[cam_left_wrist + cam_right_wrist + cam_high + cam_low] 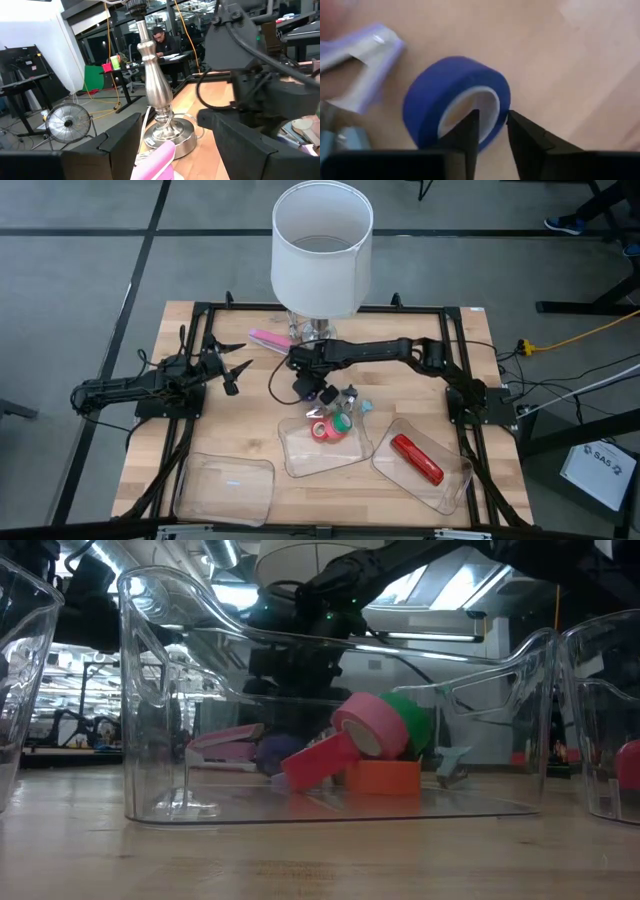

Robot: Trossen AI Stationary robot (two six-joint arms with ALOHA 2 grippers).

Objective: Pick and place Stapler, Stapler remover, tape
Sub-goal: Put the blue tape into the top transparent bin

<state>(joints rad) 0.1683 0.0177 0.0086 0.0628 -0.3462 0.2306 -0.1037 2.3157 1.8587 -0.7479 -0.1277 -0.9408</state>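
A blue tape roll [455, 100] lies tilted on the wooden table, just beyond the middle clear tray [300, 455]. My right gripper [312, 390] points steeply down at it, open. One finger [469, 131] stands in the roll's hole, the other [525, 137] outside its wall. Red, pink, green and orange tape rolls [368, 725] lie in the middle tray. The red stapler [417, 458] lies in the right tray [385, 465]. A pink stapler [268, 340] lies by the lamp base. A lavender staple remover [365, 65] and a teal one [365, 406] lie near the blue roll. My left gripper [238, 370] waits open at the table's left. My right gripper straddles the blue roll's wall [501, 107] from above, one finger inside the ring and one outside. The gap between the fingers looks wider than the wall. I cannot tell whether either finger touches it. The roll rests on the table.
A lamp with a white shade [322, 245] and a metal base [165, 135] stands at the table's far middle. An empty clear tray [225, 485] sits at the near left. A person sits at a desk in the room beyond.
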